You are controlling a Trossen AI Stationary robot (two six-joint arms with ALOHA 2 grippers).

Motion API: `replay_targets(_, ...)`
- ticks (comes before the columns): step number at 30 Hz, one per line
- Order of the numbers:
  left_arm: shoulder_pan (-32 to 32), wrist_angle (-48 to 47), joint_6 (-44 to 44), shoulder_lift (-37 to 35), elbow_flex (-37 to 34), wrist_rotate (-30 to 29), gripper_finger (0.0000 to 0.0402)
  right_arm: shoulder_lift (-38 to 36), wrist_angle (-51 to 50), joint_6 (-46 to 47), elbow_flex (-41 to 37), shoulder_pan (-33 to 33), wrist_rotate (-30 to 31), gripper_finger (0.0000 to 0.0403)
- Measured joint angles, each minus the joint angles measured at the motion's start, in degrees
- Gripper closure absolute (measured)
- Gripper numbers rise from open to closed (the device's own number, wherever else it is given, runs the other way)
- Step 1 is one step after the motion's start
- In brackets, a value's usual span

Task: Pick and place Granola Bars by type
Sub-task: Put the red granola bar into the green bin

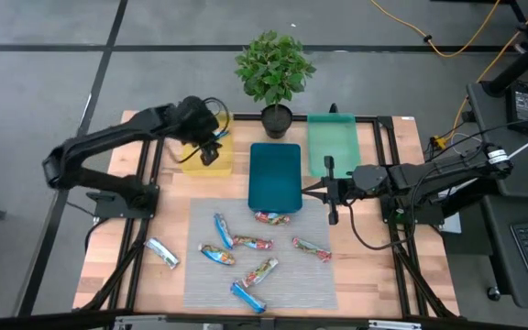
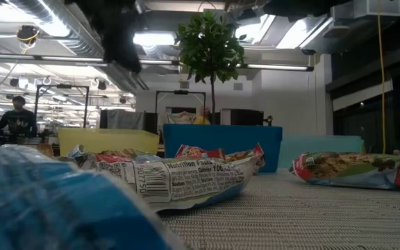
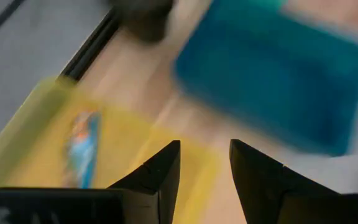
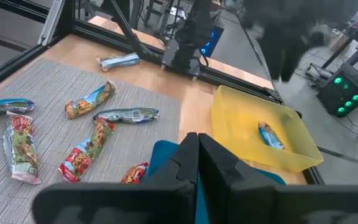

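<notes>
Left gripper (image 1: 211, 151): hanging over the yellow tray (image 1: 193, 161) at the counter's (image 1: 122, 234) far left; jaws standing apart and carrying nothing. One blue-wrapped bar (image 3: 82, 147) is lying inside that tray.

Right gripper (image 1: 330, 191): hovering at the near right corner of the dark teal tray (image 1: 274, 174); jaws pressed together, holding nothing.

Granola Bars (image 1: 250, 243): about seven lying loose on the grey woven mat (image 1: 312, 280), nearer the front edge than both sets of jaws. A red-orange bar (image 1: 272, 218) is lying just off the teal tray's near edge, long axis running left to right, close beside the right gripper, which is the nearer arm by my judgement. A silvery bar (image 1: 162, 252) is resting off the mat on bare wood, on the left arm's side.

Surface: pale wooden top in a black frame; light green tray (image 1: 332, 138) and potted plant (image 1: 274, 73) at the back.

Room: grey floor, orange cable, lit workspace with a person at far left in the low view.
</notes>
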Motion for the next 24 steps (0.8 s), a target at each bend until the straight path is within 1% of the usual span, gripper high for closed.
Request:
replay_targets(3, -4.4, 5.5, -0.8, -6.9, -3.5, 1.2, 0.0275, 0.0, 0.5, 0.0, 0.0, 0.0, 0.0, 0.0388)
replay_targets(6, -8.9, 10.8, -1.1, -14.2, -9.0, 1.2, 0.0276, 0.0, 0.7, 0.0, 0.0, 0.0, 0.0, 0.0389)
replay_targets(10, -14.9, 19.7, -2.8, -23.9, -18.9, 1.2, 0.0277, 0.0, 0.7, 0.0, 0.0, 0.0, 0.0, 0.0389)
replay_targets(14, -20.5, 29.0, -3.0, -32.0, -29.6, 1.5, 0.0278, 0.0, 0.7, 0.0, 0.0, 0.0, 0.0, 0.0389)
replay_targets(18, -23.9, 38.4, -1.0, -37.5, -38.9, 2.5, 0.0277, 0.0, 0.7, -1.1, 0.0, 0.0, 0.0, 0.0389)
replay_targets(21, -25.3, 44.2, 1.9, -40.5, -44.3, 3.5, 0.0277, 0.0, 0.7, -1.9, 0.0, 0.0, 0.0, 0.0389)
replay_targets(24, -26.1, 51.8, 2.3, -43.2, -49.0, 3.5, 0.0280, 0.0, 0.7, -2.9, 0.0, 0.0, 0.0, 0.0389)
